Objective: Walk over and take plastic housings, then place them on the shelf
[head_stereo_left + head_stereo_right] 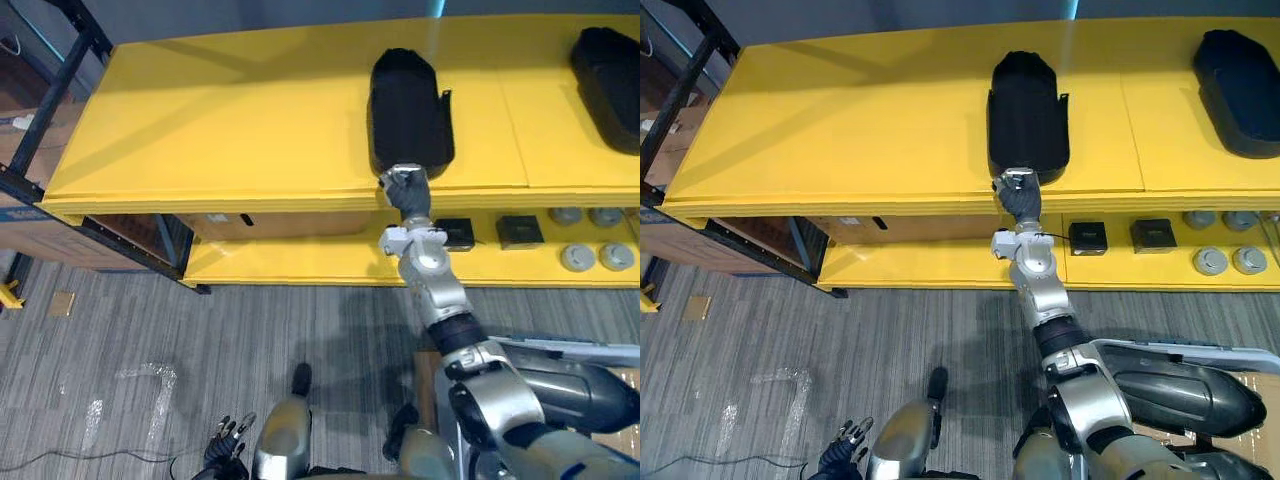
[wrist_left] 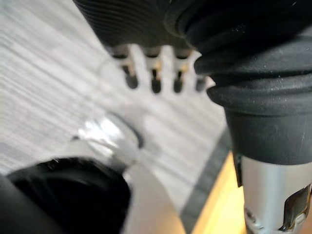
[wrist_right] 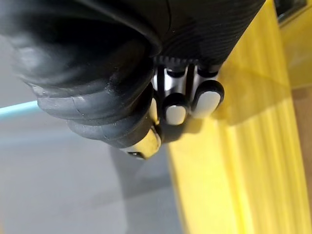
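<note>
A long black plastic housing [image 1: 408, 108] lies flat on the top board of the yellow shelf [image 1: 230, 120]. My right hand [image 1: 404, 188] is stretched up to the shelf's front edge, right at the housing's near end. The right wrist view shows its fingers [image 3: 176, 108] curled under the dark cover beside the yellow board, with no part of the housing showing between them. A second black housing [image 1: 610, 60] rests on the same board at the far right. My left hand [image 1: 228, 442] hangs low over the floor, its fingers [image 2: 155, 80] relaxed and empty.
The lower yellow board [image 1: 300, 262] carries two small black blocks [image 1: 519, 231] and several grey discs [image 1: 598, 256]. A dark metal rack [image 1: 50, 110] and cardboard boxes [image 1: 45, 245] stand to the left. Grey carpet floor [image 1: 150, 340] lies in front of the shelf.
</note>
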You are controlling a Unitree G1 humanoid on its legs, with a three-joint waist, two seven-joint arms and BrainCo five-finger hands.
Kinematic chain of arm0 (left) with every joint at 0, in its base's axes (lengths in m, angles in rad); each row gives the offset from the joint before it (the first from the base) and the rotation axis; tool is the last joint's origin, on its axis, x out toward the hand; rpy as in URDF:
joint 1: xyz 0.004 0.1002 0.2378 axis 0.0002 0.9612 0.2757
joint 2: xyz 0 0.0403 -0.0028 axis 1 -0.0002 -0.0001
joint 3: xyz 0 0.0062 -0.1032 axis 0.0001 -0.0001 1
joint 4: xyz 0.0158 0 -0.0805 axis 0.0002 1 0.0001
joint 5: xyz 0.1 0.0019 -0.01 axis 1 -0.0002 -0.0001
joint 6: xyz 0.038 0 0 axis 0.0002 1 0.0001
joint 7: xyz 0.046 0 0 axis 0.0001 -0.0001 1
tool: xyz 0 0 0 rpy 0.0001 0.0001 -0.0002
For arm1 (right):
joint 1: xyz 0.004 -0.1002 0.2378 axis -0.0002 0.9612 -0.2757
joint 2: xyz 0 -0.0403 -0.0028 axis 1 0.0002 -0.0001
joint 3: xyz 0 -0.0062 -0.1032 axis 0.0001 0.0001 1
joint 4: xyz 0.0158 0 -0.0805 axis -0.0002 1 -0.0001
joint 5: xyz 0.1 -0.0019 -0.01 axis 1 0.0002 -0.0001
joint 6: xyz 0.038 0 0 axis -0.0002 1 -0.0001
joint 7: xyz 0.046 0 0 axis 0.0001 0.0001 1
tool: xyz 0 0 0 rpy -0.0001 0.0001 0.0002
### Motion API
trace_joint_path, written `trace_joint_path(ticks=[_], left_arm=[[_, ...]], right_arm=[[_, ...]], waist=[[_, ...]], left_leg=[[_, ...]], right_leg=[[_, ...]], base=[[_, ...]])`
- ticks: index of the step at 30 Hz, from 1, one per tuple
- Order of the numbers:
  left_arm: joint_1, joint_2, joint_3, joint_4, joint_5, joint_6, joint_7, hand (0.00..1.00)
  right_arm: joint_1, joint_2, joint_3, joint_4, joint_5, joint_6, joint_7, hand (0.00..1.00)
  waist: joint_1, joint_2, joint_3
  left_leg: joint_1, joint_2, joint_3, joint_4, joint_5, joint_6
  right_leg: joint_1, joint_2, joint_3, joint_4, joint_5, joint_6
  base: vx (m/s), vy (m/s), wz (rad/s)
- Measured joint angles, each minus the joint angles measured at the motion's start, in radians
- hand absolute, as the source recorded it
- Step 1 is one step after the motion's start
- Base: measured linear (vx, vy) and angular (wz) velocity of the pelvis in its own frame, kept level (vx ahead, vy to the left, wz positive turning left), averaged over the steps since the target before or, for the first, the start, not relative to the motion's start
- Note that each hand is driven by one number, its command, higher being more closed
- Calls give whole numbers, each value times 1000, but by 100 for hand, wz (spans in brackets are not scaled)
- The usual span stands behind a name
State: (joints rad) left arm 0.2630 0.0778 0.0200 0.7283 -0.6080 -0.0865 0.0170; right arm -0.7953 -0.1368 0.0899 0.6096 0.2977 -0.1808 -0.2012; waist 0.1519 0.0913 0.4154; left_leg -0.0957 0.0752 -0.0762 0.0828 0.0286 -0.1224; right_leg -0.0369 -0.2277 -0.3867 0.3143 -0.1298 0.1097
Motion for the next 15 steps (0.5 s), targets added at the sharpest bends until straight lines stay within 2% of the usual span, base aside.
trace_joint_path(ticks=[3,7,11,15], left_arm=[[-3,0,-2,3,-23,-2,0,0],[-27,-4,-9,10,-35,-8,-1,0],[-29,-4,-45,14,-62,-9,-1,0],[-41,-4,-77,18,-63,-8,-2,0]], right_arm=[[-49,-27,-20,49,0,-3,0,100],[-110,-82,-50,94,-1,-11,-1,100],[-159,-106,-67,127,-18,-16,-19,100],[-200,-150,-96,160,-18,-16,-21,100]], waist=[[1,4,2],[7,31,22],[12,38,25],[30,49,31]], left_leg=[[-14,-5,-9,14,-2,2],[-32,-16,-25,31,-3,5],[-57,-18,-26,33,1,7],[-66,-19,-28,33,5,7]], right_leg=[[-1,-7,-10,3,-2,3],[-9,-23,-23,23,-8,4],[-38,-31,-21,39,-11,2],[-50,-31,-22,44,-12,1]], base=[[0,-8,12],[-21,4,13],[-6,0,1],[0,0,0]])
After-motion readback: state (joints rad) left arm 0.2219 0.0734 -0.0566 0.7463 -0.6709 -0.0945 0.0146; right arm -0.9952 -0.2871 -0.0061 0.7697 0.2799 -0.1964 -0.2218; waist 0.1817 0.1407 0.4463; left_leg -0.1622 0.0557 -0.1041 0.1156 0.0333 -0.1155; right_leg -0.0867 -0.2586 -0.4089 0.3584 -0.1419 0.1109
